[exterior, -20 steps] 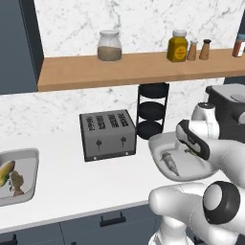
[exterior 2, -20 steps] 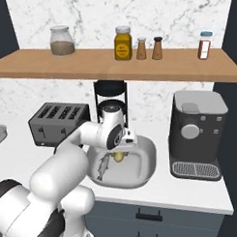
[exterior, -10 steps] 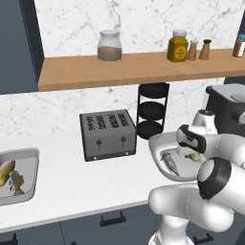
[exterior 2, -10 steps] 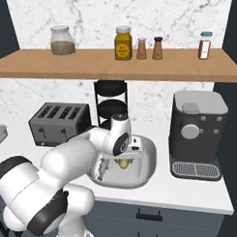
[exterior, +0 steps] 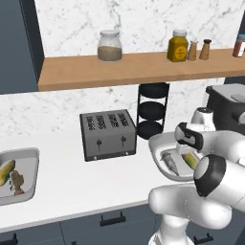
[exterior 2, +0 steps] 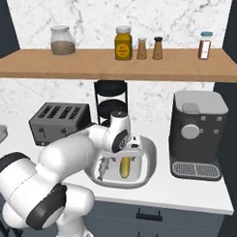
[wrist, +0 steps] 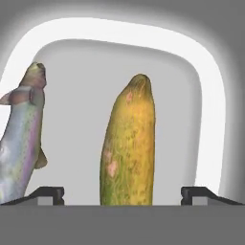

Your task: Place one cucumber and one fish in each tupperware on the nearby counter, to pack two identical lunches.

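Note:
Over the right tupperware (exterior 2: pixel 150 160) hangs my gripper (wrist: pixel 122 194), open, its fingertips (wrist: pixel 45 194) set wide on either side of a yellow-green cucumber (wrist: pixel 128 143). That cucumber (exterior 2: pixel 125 167) lies flat in the tray and there are clear gaps between it and both tips. A brownish-grey fish (wrist: pixel 21 139) lies beside it in the same tray (exterior: pixel 160 143). At the far left of the white counter (exterior: pixel 86 182) a second tupperware (exterior: pixel 28 158) holds another cucumber (exterior: pixel 5 172) and another fish (exterior: pixel 17 182).
A dark toaster (exterior: pixel 107 134) stands mid-counter. The black three-tier rack (exterior: pixel 152 112) is just behind the right tray. A grey coffee machine (exterior 2: pixel 196 134) stands to the tray's right. The wooden shelf (exterior: pixel 143 67) with jars hangs overhead.
The jaws have spread wide and let go of the cucumber, which now rests in the right tray beside the fish. The hand stays low over that tray.

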Motion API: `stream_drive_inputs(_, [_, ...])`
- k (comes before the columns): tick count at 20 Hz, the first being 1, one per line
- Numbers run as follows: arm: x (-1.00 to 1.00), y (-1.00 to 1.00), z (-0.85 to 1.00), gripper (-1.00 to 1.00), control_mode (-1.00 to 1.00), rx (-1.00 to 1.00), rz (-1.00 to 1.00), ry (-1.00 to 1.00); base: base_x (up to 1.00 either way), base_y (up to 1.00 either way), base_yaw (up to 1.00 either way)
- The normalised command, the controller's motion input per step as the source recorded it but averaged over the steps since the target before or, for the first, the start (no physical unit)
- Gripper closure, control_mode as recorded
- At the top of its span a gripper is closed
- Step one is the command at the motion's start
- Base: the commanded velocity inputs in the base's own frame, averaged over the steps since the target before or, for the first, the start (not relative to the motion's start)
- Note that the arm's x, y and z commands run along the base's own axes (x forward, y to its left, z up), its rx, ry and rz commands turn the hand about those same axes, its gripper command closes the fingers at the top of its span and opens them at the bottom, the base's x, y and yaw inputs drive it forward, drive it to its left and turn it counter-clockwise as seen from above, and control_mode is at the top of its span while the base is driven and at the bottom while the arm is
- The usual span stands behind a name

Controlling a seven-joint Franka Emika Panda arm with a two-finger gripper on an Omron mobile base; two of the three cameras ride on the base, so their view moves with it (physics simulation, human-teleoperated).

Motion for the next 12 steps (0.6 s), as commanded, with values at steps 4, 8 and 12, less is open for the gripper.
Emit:
stream_drive_inputs(4, [-0.24,0.66,0.66,-1.00,-1.00,-0.26,0.00,0.03,0.00,0.00,0.00])
stream_drive_inputs(8, [-0.59,0.90,0.97,-1.00,-1.00,-0.25,0.00,-0.10,0.00,0.00,0.00])
stream_drive_inputs(12, [-0.76,0.99,0.82,-1.00,-1.00,-0.13,0.00,-0.09,0.00,0.00,0.00])
